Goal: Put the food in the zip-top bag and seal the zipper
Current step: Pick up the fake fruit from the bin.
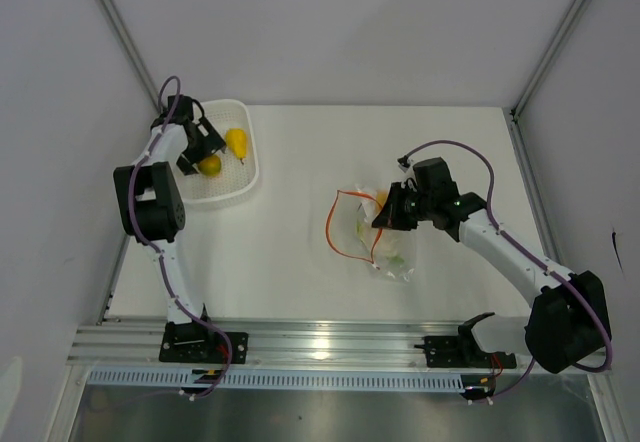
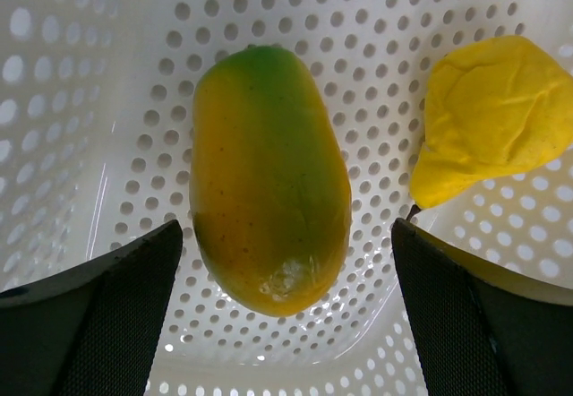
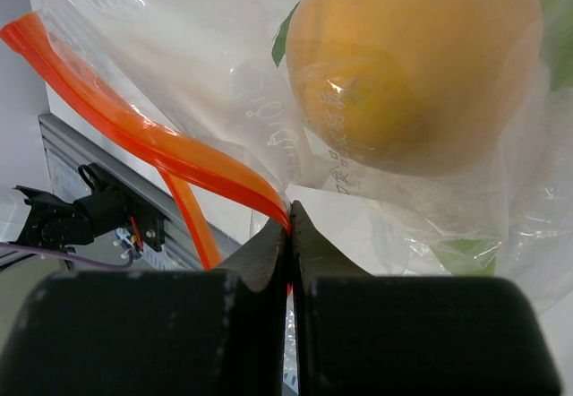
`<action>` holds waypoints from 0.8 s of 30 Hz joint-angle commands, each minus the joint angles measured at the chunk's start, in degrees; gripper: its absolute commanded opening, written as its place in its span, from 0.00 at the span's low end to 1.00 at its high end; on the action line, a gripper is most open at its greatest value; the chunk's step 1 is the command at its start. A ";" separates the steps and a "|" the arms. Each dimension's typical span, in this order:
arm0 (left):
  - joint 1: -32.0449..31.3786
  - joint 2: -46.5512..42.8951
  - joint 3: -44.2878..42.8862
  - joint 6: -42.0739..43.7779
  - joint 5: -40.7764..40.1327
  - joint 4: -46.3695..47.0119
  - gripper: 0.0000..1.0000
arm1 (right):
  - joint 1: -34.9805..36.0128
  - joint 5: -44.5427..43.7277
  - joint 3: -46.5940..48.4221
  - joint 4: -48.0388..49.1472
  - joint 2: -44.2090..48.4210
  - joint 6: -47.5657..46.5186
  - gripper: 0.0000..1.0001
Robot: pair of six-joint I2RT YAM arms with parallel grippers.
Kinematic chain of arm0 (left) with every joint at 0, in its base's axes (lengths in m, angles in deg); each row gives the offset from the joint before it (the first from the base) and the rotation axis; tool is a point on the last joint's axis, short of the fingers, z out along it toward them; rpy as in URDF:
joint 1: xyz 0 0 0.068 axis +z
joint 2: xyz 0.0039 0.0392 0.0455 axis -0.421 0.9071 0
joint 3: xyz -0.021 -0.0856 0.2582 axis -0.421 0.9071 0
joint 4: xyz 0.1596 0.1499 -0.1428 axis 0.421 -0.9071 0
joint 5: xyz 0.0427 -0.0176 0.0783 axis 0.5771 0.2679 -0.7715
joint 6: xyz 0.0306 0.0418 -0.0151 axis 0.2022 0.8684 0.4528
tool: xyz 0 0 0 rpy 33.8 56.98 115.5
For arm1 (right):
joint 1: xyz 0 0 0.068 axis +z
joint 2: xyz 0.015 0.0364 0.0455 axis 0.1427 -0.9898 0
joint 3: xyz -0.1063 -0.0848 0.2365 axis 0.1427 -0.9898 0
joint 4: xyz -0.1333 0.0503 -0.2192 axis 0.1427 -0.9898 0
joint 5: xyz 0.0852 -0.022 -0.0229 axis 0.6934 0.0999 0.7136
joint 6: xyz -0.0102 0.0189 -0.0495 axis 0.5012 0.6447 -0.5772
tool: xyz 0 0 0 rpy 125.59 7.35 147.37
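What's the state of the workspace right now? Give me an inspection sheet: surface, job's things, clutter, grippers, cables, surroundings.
Surface: white table, bag in the middle, basket at far left.
Job's things: zip-top bag lying with its mouth open, zipper unsealed; orange fruit inside; yellow-green fruit and yellow pear in the basket.
Clutter: white mesh basket; otherwise nothing seen.
Grippers: left gripper open, over the yellow-green fruit; right gripper shut on the zip-top bag at its zipper.
Cables: purple cable looping along each arm.
Surroundings: plain walls, aluminium rail at the near edge.
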 commanded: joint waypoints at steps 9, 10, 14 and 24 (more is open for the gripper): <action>0.12 -0.88 0.29 -4.95 -1.52 -0.65 0.80 | 0.41 -0.66 0.23 -0.39 1.29 -0.20 0.00; 0.12 -0.62 0.21 -4.68 -1.17 -0.56 0.79 | 0.33 -0.66 0.32 -0.39 1.29 0.06 0.00; 0.21 0.18 -0.76 -4.24 -1.96 -1.26 0.70 | 0.32 -1.19 1.02 -0.65 1.64 0.32 0.00; 0.21 -4.11 4.06 -2.40 -0.73 0.66 0.01 | 0.67 -4.53 7.60 -5.13 1.20 -0.29 0.00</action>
